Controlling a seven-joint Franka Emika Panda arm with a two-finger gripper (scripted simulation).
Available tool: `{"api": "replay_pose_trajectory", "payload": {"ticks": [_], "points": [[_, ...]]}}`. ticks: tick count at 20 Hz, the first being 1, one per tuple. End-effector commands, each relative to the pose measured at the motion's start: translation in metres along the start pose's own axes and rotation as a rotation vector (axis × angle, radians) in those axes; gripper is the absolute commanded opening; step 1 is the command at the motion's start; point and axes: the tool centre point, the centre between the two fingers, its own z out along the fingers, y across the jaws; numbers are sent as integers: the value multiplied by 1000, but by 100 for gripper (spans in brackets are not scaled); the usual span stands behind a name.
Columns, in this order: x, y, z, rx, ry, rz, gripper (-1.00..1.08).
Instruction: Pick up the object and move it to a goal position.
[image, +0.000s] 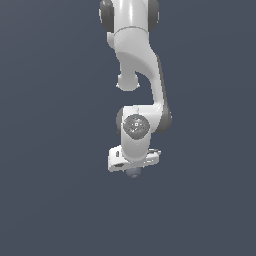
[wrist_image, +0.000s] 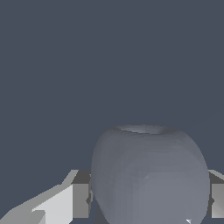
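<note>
Wrist view: ball (wrist_image: 148, 175) fills the gap between the gripper (wrist_image: 148, 197) pads, both apparently touching its sides, so the jaws look clamped on it. Judged light, rigid, smooth; across the widest part is the safest hold. Exterior view: ball (image: 133, 173) barely peeks below the gripper (image: 133, 170). No goal marker visible.

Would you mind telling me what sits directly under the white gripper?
The grey-blue ball pokes out below the gripper; in the wrist view it fills the gap between the fingers. Its upper part is hidden by the hand, as is any surface beneath.
</note>
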Motion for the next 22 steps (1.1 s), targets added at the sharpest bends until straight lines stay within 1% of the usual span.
{"api": "replay_pose_trajectory", "payload": {"ticks": [1, 6, 22], "points": [[-6, -3, -12, 0, 1, 0, -100], [-22, -12, -43, 0, 1, 0, -100], [-86, -48, -171, -1, 1, 0, -100]]}}
